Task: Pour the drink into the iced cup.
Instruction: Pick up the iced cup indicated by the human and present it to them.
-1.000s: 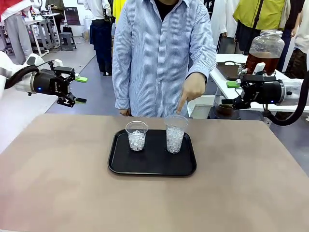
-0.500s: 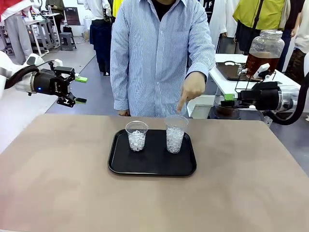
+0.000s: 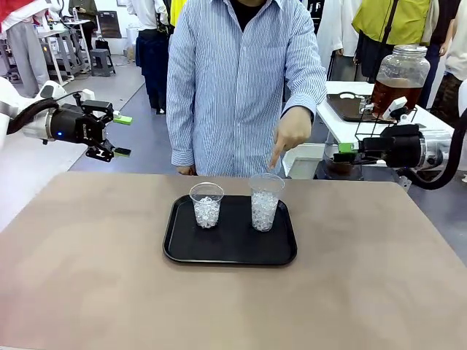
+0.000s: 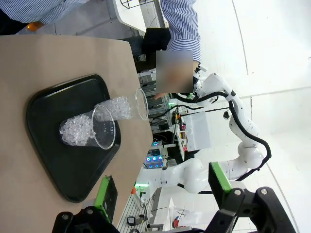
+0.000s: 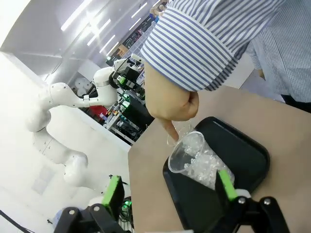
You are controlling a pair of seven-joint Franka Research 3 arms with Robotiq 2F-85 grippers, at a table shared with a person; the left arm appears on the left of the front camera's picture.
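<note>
Amber drink (image 3: pixel 396 93): fills roughly the lower half of a big lidded glass jar (image 3: pixel 402 69) on a white side table (image 3: pixel 343 127), off past the far right corner of my table (image 3: pixel 87 277).
Jar handling: I judge it heavy, stiff, smooth-walled and breakable. The body looks too broad for my jaws, so the narrower neck under the lid is the likelier hold. I cannot tell whether it has a tap or a handle.
Iced cup (image 3: pixel 265 202): the taller clear plastic cup, on the right half of the black tray (image 3: pixel 230 251). The person's hand (image 3: pixel 290 133) points a finger down just above its rim.
Cup handling: thin-walled and light. The ice steadies it, but a squeeze would buckle it, so it is better left standing.
Shorter cup (image 3: pixel 206 205): also iced, on the tray's left half, apart from the taller one.
Left gripper (image 3: pixel 122 136): spread wide and empty, in the air beyond the table's far left corner.
Right gripper (image 3: pixel 343 152): wide and empty, beyond the far right corner, in front of the jar.
</note>
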